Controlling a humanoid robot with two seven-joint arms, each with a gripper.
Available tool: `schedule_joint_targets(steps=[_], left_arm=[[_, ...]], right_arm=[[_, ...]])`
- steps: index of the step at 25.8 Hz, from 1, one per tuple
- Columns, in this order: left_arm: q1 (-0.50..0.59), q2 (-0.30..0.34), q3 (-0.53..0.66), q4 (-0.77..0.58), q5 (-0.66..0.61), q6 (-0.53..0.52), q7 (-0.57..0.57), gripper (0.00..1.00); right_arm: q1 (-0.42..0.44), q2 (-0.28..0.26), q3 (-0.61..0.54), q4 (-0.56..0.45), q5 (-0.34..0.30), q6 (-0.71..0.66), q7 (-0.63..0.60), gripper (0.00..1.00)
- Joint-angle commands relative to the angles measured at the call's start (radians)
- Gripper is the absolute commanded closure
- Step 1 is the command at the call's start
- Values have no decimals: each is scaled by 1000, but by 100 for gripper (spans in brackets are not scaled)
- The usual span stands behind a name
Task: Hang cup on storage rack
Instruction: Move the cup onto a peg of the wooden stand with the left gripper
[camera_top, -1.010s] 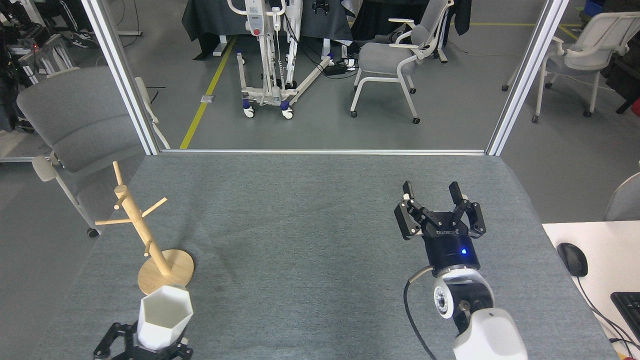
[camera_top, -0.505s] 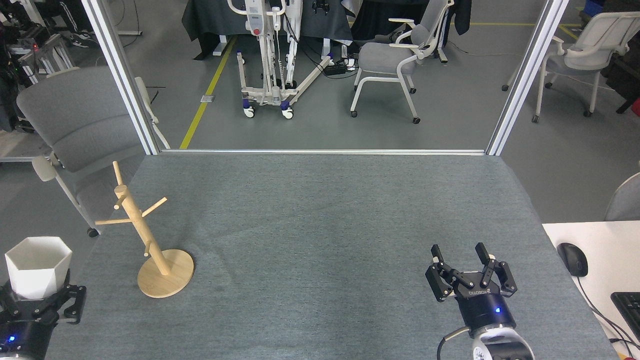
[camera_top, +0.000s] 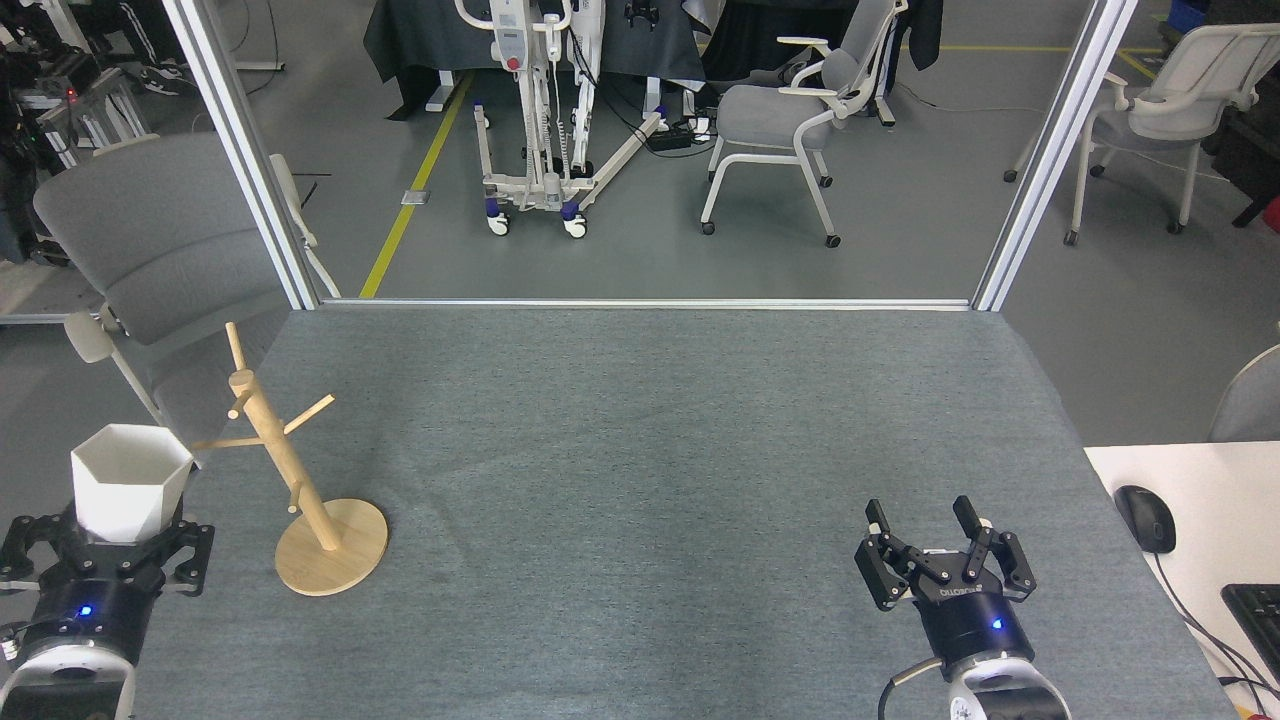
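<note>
Cup (camera_top: 130, 482) clamped by its narrow base in left gripper (camera_top: 108, 548), rim up, at the table's (camera_top: 640, 450) left edge, just left of the rack (camera_top: 290, 470). Rim close to the tip of the rack's left-pointing peg; contact not confirmable from this view. Rack upright on its disc base, pegs bare. Right gripper (camera_top: 943, 545) low at the near right, jaws apart, holding nothing, well clear of the work.

Risks noted:
- Cup mouth faces up; hanging likely calls for tilting or inverting it. With a grip on the tapered base only, slippage during the turn is possible.
- Pegs thin and angled; a poor line-up could strike a peg with the rim instead of threading it.
- Rack light and unbraced; a sideways push from cup or gripper could slide or topple it.
- Cup partly beyond the table edge; a drop here likely means a fall to the floor.
</note>
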Motion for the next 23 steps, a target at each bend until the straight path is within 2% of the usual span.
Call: schedule_joint_targets(steps=[1,10,15,19,23], left_arm=[[-5,-24,-37,-7,-31,20,0,100],[-4,-31,-62,-53,-33,24,5,100],[2,-31,-121,-61,-36,31,3,100],[2,-40,-155,-44,-114,46,0,100],[-2,-60,-157,-16,-126,49,-1,100]], right_arm=[[-16,1,0,2,-3,2,0,1],[-15,7,1,6,-4,0,0,1],[-19,9,1,6,-4,0,0,1],[-18,9,1,8,-4,2,2,1],[-18,10,1,14,-4,2,3,1]])
